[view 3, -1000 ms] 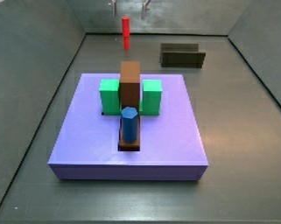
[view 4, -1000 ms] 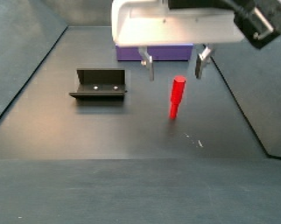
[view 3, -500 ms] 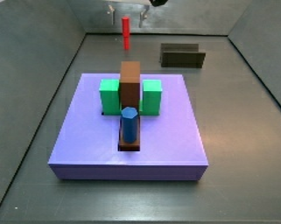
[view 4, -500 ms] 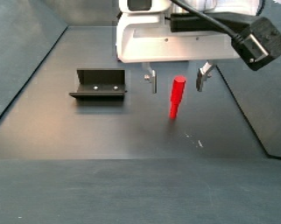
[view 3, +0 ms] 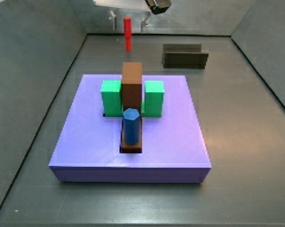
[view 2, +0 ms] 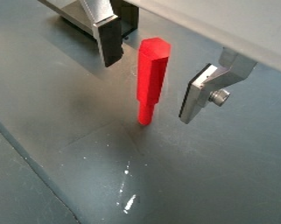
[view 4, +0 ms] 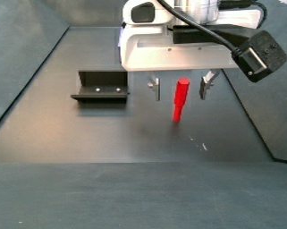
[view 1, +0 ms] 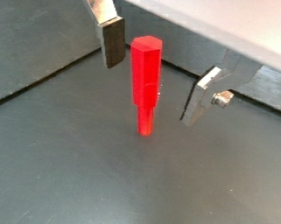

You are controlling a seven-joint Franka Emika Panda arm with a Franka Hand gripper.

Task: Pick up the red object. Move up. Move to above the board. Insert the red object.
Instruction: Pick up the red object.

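Note:
The red object (view 1: 145,79) (view 2: 151,77) is a thin red peg standing upright on the dark floor, also seen in both side views (view 3: 129,34) (view 4: 181,98). My gripper (view 1: 157,74) (view 2: 153,72) (view 4: 181,87) is open and straddles the peg's upper part, a finger (view 1: 111,42) on one side and a finger (view 1: 201,94) on the other, each with a gap to the peg. The board (view 3: 91,146) is the large lavender slab nearer in a side view, carrying green blocks (view 3: 111,97), a brown bar (view 3: 132,84) and a blue cylinder (view 3: 131,127).
The dark L-shaped fixture (view 4: 101,87) (view 3: 186,57) stands on the floor to one side of the peg. Grey walls enclose the floor, with a wall (view 1: 224,35) close behind the gripper.
The gripper has come down around the peg, so its open fingers now flank the upper part. The peg itself has not moved.

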